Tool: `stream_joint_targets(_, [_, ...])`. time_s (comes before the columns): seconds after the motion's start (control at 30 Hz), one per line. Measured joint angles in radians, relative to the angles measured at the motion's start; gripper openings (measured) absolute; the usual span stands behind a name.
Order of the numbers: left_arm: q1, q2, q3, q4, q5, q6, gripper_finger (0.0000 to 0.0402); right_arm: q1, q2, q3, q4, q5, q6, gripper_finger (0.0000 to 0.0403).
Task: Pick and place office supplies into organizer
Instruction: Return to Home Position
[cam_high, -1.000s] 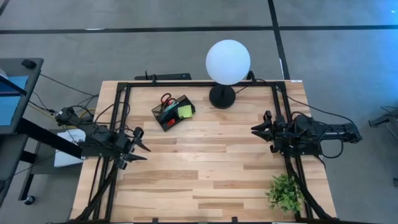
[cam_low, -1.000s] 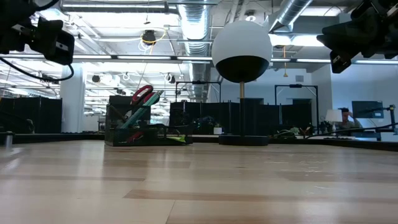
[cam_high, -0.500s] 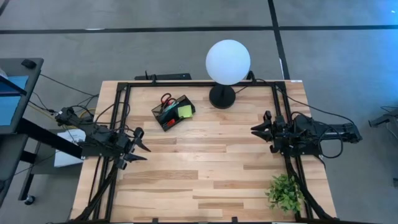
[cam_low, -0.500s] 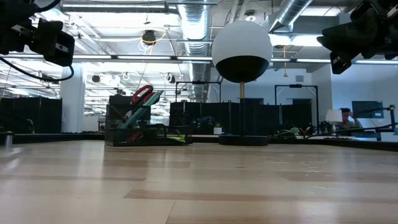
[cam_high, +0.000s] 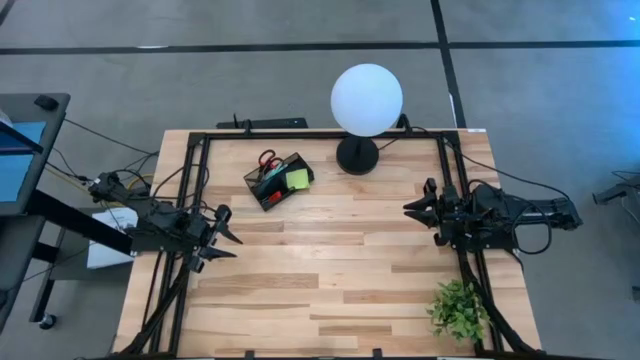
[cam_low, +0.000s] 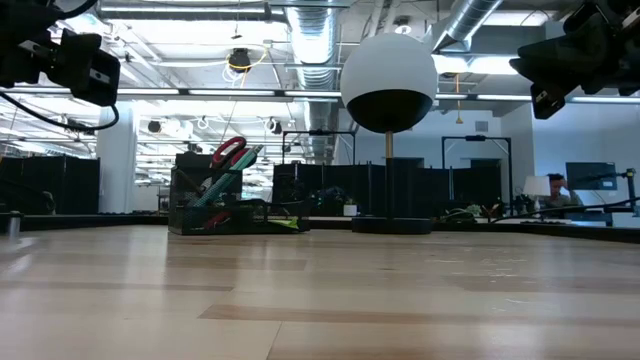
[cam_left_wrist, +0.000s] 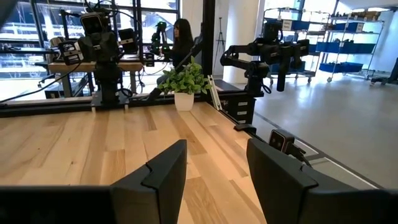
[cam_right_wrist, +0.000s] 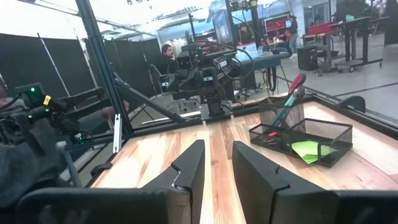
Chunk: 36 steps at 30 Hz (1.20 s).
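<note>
Organizer (cam_high: 279, 180), scissors (cam_high: 268, 160) & sticky pad (cam_high: 298, 179) inside, sits near lamp (cam_high: 366, 98), L-arm side. Looks light, stiff mesh; I'd grip a wall. L gripper (cam_high: 228, 236), R gripper (cam_high: 420, 210): fingers apart, empty, well off lamp

In the low view the top edge cuts off both dark robot arms, the left arm (cam_low: 60, 55) and the right arm (cam_low: 585, 50), leaving their fingertips in view. From above, the thin pens (cam_low: 225, 180) in the black mesh desk organizer (cam_high: 279, 180) are too small to tell apart. The red-handled scissors (cam_right_wrist: 297, 81) hide their blades inside its cup.
</note>
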Motion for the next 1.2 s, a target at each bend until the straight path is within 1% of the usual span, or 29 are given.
stream_joint_targets(1.2, [0.000,0.000,-0.001,-0.001,-0.001,-0.010,0.0164,0.000,0.000,0.000,0.000,0.000,0.000,0.0077])
